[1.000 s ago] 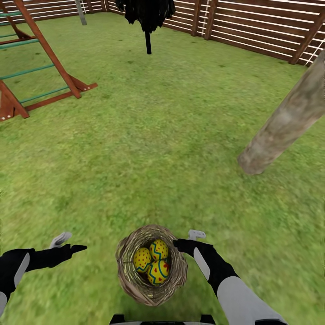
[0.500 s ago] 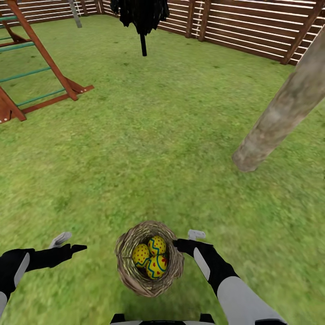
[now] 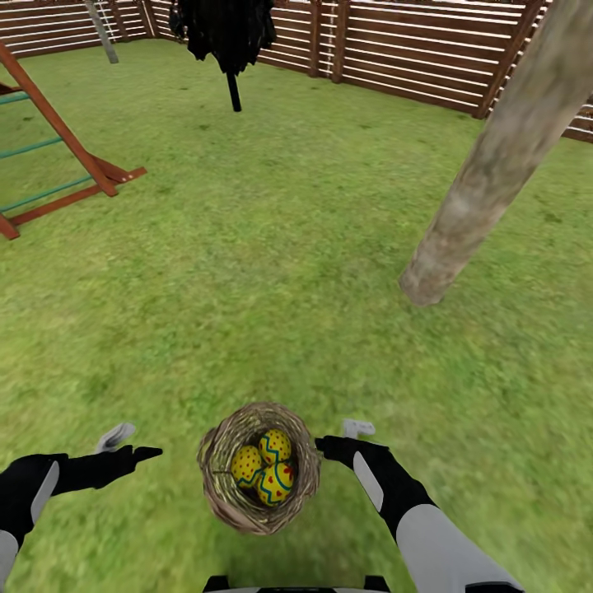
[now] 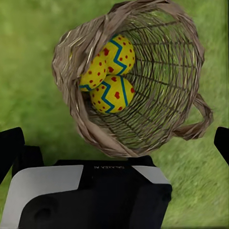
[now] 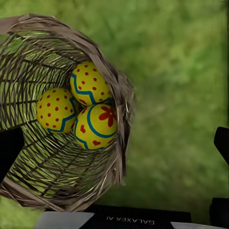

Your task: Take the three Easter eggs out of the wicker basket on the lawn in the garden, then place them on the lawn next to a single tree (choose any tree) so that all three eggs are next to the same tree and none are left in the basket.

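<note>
Three Easter eggs (image 3: 262, 471), yellow with blue zigzag bands and red dots and hearts, are held together inside the wicker basket (image 3: 221, 494), touching one another and lying against its woven wall; all three are also seen in the left wrist view (image 4: 110, 71) and the right wrist view (image 5: 82, 105). The basket, round and of loose tan twigs with a small loop handle (image 4: 196, 121) at one side, is set on the lawn (image 3: 247, 272) directly before the robot, between its two arms. The left gripper (image 3: 132, 442) is held over the grass to the basket's left, apart from it, its fingers spread with nothing between them. The right gripper (image 3: 346, 438) is placed just beside the basket's right rim; its fingers are apart. A pale grey-brown tree trunk (image 3: 486, 156) is rooted in the lawn ahead and to the right, well apart from the basket. Farther off, a red-brown play tower (image 3: 58, 156), a dark-leaved tree (image 3: 224, 33) and a slatted wooden fence (image 3: 412, 45) are recorded.
</note>
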